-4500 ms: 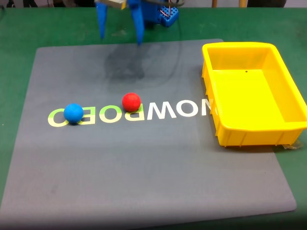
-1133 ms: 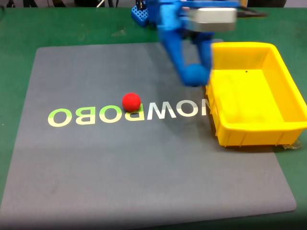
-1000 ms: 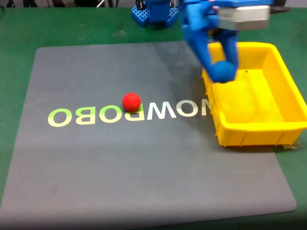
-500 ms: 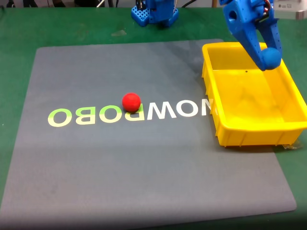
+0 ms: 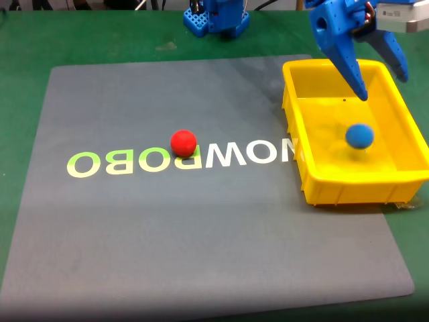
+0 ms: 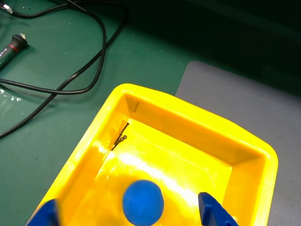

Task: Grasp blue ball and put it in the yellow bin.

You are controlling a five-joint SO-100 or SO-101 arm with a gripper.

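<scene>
**Desk:** What are the fingers doing?

**Photographer:** The blue gripper (image 5: 382,84) hangs over the far end of the yellow bin (image 5: 299,151) in the fixed view, its two fingers (image 5: 350,70) spread wide apart and holding nothing. In the wrist view the two blue fingertips (image 6: 214,213) poke in from the bottom edge, one at each side, with a broad gap between them.

**Desk:** And the blue ball?

**Photographer:** The blue ball (image 5: 359,135) is inside the bin, below the parted fingers and touching neither. The wrist view puts it (image 6: 143,202) between the two fingertips, over the bin's glossy yellow floor. Whether it rests on that floor or is just above it, I cannot tell.

**Desk:** What surrounds the bin?

**Photographer:** It sits at the right edge of a grey mat (image 5: 201,235), partly overhanging onto the green table (image 5: 27,40). A red ball (image 5: 183,143) lies well apart from it, near the mat's middle, on the printed lettering (image 5: 181,157).

**Desk:** Can the lettering be read?

**Photographer:** It is upside down to the fixed camera, in pale green and white. The visible run looks like "OWROBO", though the end by the bin is partly hidden. Inside the bin, a small dark mark (image 6: 121,137) on the floor is too small to read. Black cables (image 6: 89,70) trail over the green table beyond the bin in the wrist view, and the arm's blue base (image 5: 218,17) stands at the table's far edge.
</scene>
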